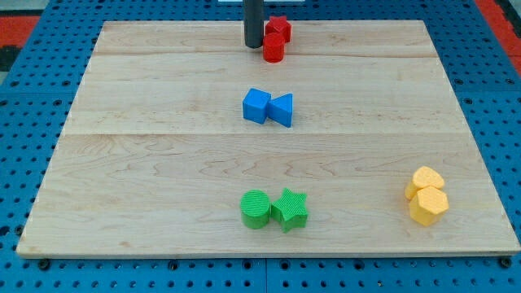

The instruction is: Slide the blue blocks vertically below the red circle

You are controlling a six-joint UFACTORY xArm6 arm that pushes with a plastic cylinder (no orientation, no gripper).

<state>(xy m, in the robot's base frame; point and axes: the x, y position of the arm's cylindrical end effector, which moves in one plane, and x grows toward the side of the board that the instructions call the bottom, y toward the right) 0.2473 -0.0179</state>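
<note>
A red circle block (pixel 273 49) stands near the view's top centre of the wooden board (pixel 146 163), touching a red star block (pixel 279 27) just above it. Two blue blocks sit side by side at the board's middle: a blue cube (pixel 256 106) on the left and a blue triangle (pixel 282 109) on the right, touching. They lie below the red circle, slightly to its left. My tip (pixel 253 45) is at the view's top, just left of the red circle and well above the blue blocks.
A green circle block (pixel 256 209) and a green star (pixel 290 210) sit together near the view's bottom centre. Two yellow blocks (pixel 426 195) sit at the bottom right. A blue pegboard surface (pixel 32 122) surrounds the board.
</note>
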